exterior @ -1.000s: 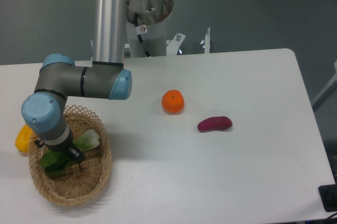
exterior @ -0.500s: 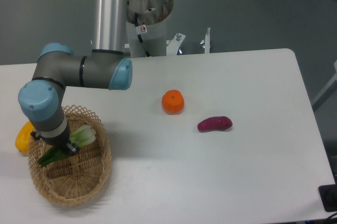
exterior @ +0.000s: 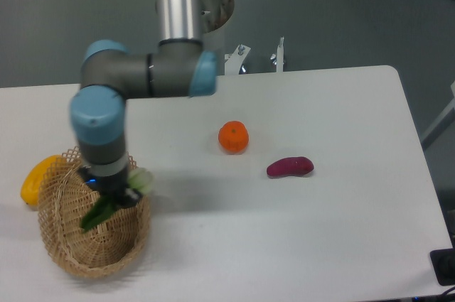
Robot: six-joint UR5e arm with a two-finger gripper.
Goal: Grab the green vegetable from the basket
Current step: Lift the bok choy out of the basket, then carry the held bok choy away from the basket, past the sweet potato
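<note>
Green vegetable (exterior: 106, 202) clamped in fingers (exterior: 114, 194), raised over basket (exterior: 67, 256), nothing else inside

Even, soft overhead light fills the view. The white table (exterior: 341, 238) shows mild glare, the arm (exterior: 106, 124) casts a faint shadow, and detail is slightly soft.
</note>
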